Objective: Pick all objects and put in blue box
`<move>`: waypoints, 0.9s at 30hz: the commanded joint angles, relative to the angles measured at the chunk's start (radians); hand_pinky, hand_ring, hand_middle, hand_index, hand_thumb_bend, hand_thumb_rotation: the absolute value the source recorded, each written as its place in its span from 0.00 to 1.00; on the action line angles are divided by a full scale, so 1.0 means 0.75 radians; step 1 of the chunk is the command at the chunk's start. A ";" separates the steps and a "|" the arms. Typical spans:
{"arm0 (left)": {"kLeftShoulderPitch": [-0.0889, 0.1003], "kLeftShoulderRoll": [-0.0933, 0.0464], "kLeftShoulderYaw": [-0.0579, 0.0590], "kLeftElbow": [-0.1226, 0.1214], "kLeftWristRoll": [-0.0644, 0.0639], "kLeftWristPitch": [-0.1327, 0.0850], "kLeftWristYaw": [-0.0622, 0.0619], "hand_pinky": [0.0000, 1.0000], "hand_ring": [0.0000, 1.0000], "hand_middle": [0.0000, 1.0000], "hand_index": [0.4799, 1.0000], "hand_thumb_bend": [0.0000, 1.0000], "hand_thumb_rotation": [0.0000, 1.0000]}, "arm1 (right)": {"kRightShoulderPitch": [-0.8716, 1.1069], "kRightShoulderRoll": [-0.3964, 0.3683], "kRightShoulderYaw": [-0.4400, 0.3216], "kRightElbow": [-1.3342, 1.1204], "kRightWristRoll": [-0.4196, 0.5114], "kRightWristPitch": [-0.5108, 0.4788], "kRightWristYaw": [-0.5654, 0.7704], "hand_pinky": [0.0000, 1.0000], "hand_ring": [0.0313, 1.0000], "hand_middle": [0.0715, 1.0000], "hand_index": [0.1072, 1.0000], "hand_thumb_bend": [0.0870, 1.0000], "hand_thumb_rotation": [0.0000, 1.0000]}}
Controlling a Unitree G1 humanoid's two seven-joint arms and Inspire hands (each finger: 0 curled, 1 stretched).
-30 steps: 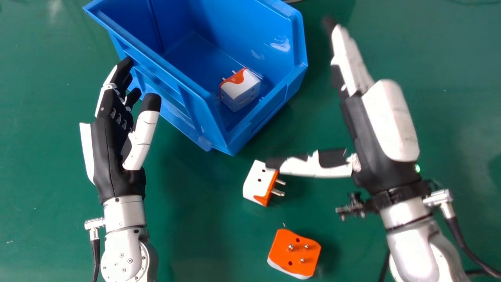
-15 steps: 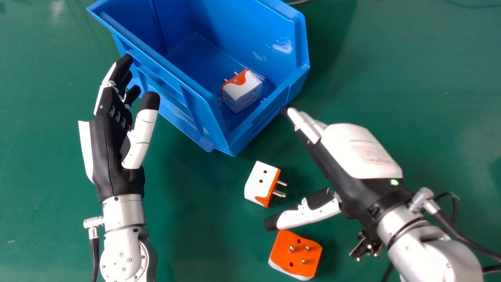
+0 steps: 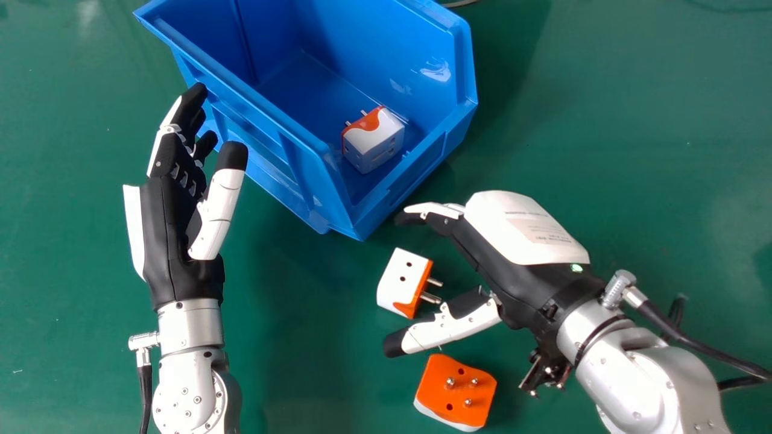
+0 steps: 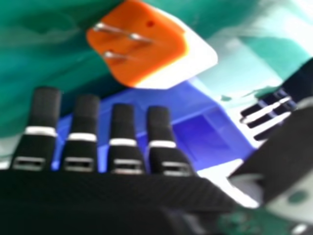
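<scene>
Awaiting pickup: plug adapter [image 3: 397,278] is lying on the tabletop [image 3: 313,361], at the blue box's [image 3: 416,175] 5 o'clock.
Right hand [image 3: 500,277]: is hovering at the adapter's 3 o'clock, open, thumb spread, holding nothing.
Left hand [image 3: 166,235]: is lingering open at the box's 8 o'clock.
Handling: adapter is probably behaving as light, stiff, slightly slippery.
Hold: flat white sides are offering the surest pinch, metal prongs [image 3: 430,297] pointing to 4 o'clock.
Surfaces: smooth plastic is meeting an orange face.
</scene>
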 commanded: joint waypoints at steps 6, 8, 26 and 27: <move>-0.017 -0.002 -0.006 -0.025 -0.001 -0.005 -0.009 0.89 0.93 0.92 0.67 0.86 0.65 | -0.039 0.037 0.016 0.080 0.037 -0.048 -0.125 0.63 0.76 0.81 0.76 0.83 0.49; -0.017 0.000 -0.006 -0.022 0.007 -0.010 -0.003 0.89 0.93 0.91 0.67 0.86 0.65 | -0.045 0.040 0.023 0.111 0.040 -0.058 -0.158 0.63 0.76 0.81 0.76 0.82 0.47; -0.005 -0.001 -0.004 -0.018 -0.006 -0.014 -0.019 0.91 0.93 0.92 0.67 0.85 0.65 | -0.098 0.058 0.109 0.240 -0.027 -0.011 -0.221 0.74 0.83 0.85 0.81 0.81 0.40; -0.005 -0.001 -0.004 -0.017 -0.010 -0.012 -0.023 0.91 0.93 0.92 0.67 0.85 0.65 | -0.105 0.061 0.116 0.250 -0.033 -0.003 -0.218 0.73 0.83 0.86 0.82 0.81 0.40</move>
